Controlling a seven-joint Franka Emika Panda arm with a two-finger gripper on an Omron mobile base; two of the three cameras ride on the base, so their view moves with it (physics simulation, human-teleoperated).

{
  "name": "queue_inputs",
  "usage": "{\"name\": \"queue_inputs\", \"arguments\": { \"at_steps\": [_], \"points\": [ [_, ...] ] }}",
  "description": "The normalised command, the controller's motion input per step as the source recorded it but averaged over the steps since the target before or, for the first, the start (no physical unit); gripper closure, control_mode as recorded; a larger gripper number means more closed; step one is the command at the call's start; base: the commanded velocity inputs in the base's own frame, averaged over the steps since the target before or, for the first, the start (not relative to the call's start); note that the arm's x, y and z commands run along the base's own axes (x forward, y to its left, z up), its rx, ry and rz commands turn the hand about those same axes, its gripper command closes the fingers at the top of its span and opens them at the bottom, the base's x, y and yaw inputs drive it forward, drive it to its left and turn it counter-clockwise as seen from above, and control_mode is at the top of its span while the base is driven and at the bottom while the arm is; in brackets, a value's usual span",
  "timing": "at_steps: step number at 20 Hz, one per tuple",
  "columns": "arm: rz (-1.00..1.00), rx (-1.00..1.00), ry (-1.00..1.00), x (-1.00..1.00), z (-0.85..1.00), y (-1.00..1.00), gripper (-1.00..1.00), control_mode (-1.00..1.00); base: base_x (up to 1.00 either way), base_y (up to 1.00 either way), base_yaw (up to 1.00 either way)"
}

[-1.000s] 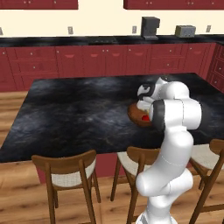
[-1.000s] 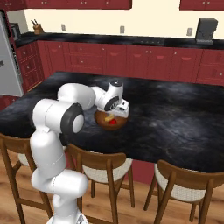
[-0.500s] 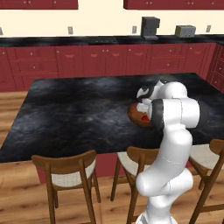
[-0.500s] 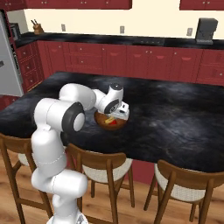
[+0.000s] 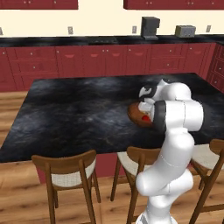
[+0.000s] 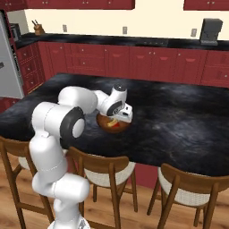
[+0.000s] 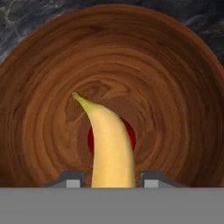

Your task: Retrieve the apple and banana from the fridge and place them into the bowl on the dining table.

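Change: against the earlier pictures my arm has barely shifted; it stays folded over the bowl, and the fingers look to have begun easing apart.
Left base view: the bowl (image 5: 139, 114) sits near the middle of the dining table (image 5: 74, 113); the apple (image 5: 145, 118) shows red inside it, beside my elbow.
Right base view: forearm reaches level across the tabletop, wrist bent down, gripper (image 6: 120, 115) just over the bowl (image 6: 112, 124); the banana (image 6: 115, 122) shows yellow below it.
Hand view: I look straight down into the bowl (image 7: 183, 96). The banana (image 7: 109, 140) runs up between the fingertips (image 7: 70, 180), which stand narrow at its sides (grip or release, I cannot tell). The apple (image 7: 129, 135) lies under it, mid-bowl, so I judge this the drop.
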Motion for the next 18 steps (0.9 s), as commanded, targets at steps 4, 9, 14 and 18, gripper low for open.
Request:
{"name": "queue_inputs", "arguments": {
  "at_steps": [4,9,14,18],
  "points": [
    [0.00,-0.01,-0.05,-0.36,0.76,0.03,-1.00,-1.00,0.00,0.00,0.00],
    [0.00,-0.07,-0.01,-0.26,1.00,0.04,-1.00,-1.00,0.00,0.00,0.00],
    [0.00,-0.04,-0.15,-0.96,0.88,0.00,-1.00,-1.00,0.00,0.00,0.00],
    [0.00,0.00,-0.25,-1.00,0.54,-0.04,-1.00,-1.00,0.00,0.00,0.00]
  ]
}}
